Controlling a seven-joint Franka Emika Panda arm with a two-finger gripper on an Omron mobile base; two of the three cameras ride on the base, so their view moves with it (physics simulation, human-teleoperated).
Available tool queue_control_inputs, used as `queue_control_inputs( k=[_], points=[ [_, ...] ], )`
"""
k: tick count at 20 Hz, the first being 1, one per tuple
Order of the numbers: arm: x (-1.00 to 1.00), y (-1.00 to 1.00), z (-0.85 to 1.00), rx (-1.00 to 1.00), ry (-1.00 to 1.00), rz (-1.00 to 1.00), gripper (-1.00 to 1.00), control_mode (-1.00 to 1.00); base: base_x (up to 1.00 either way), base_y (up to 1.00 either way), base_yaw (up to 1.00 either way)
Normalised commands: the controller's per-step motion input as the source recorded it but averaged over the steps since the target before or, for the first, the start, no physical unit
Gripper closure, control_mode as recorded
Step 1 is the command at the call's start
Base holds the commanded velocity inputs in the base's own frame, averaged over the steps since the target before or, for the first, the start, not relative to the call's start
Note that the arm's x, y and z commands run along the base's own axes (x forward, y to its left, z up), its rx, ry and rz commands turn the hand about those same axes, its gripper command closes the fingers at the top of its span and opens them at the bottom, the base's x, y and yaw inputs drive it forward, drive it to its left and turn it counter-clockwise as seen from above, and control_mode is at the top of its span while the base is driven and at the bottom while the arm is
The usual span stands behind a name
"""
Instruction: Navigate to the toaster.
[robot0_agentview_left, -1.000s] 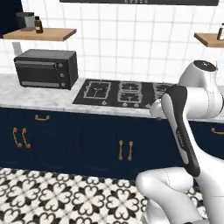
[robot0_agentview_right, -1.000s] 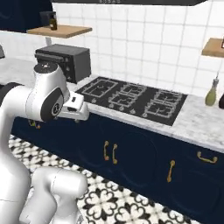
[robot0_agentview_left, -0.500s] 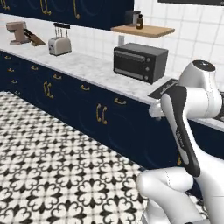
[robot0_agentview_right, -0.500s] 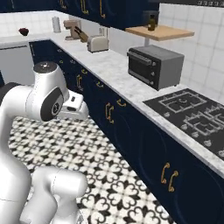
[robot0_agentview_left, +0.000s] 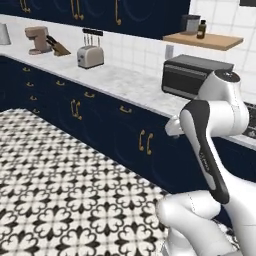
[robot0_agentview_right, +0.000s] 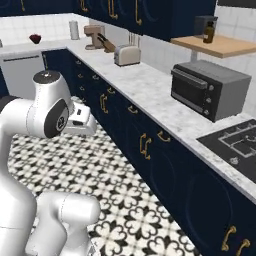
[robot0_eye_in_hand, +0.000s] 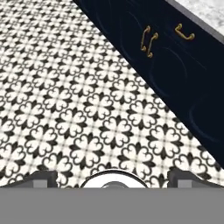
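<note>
The pincer (robot0_eye_in_hand: 112, 180), tips spread apart, hangs over patterned floor (robot0_eye_in_hand: 78, 100) — the toaster (robot0_agentview_left: 90, 56) sits far left on the counter (robot0_agentview_left: 125, 80), its knobs too small to make out.

The white arm rises from its rounded base in a tight fold: the lower link stands up, the dark-jointed elbow sits high, and the forearm doubles back down in front of the body. The hand is tucked close at mid height, pointing downward and slightly forward toward the floor. The gripper (robot0_eye_in_hand: 112, 176) shows its two dark fingertips (robot0_eye_in_hand: 41, 178) set wide apart at the lower edge of the hand view, with nothing between them.
</note>
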Motion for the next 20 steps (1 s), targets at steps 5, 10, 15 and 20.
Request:
queue_control_inputs(
  k=[5, 10, 15, 20],
  points=[
    [0.00, 0.00, 0.00, 0.00, 0.00, 0.00, -1.00, 1.00, 1.00, 0.97, -0.04],
    [0.00, 0.00, 0.00, 0.00, 0.00, 0.00, -1.00, 1.00, 1.00, 0.89, -0.03],
    [0.00, 0.00, 0.00, 0.00, 0.00, 0.00, -1.00, 1.00, 1.00, 0.77, -0.09],
    [0.00, 0.00, 0.00, 0.00, 0.00, 0.00, -1.00, 1.00, 1.00, 0.69, -0.10]
  ],
)
